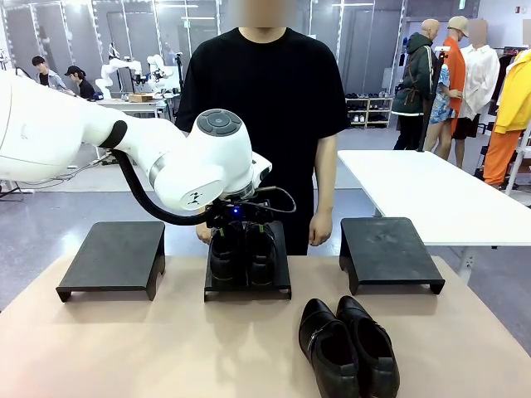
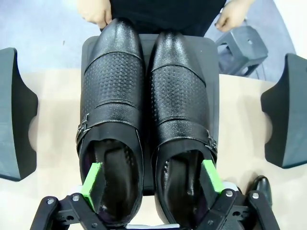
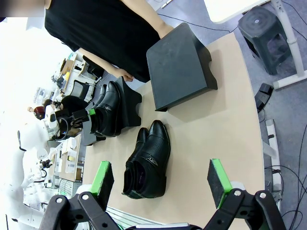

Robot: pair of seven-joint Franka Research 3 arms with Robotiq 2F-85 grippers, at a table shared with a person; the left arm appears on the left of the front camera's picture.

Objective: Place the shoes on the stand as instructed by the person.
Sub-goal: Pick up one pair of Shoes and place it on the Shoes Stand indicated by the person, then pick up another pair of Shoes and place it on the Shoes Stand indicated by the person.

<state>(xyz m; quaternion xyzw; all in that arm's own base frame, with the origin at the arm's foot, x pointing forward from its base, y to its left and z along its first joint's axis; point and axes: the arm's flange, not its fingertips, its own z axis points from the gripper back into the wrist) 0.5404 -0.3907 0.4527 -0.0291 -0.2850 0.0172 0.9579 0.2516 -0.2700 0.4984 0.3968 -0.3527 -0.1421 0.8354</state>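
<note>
table (image 1: 124, 356) w/ 3 black stands (image 1: 386, 245); person (image 1: 265, 99) stands behind mid stand (image 1: 283, 278); 1st pair of shoes (image 2: 148, 96) sits on it, toes twd person; 2nd pair (image 1: 348, 348) on tabletop, R of centre; L gripper (image 2: 151, 165) spread apart, one green pad (image 2: 91, 184) inside each shoe opening, pinching nothing; R gripper (image 3: 159, 165) apart, empty. Judged: release step; lift L straight up so pads clear the openings w/o dragging pair off stand.

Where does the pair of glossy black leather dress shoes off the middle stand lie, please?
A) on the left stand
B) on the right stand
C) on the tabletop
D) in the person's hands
C: that pair of shoes lies on the beige tabletop, nearer the robot than the flat black right stand.
</note>
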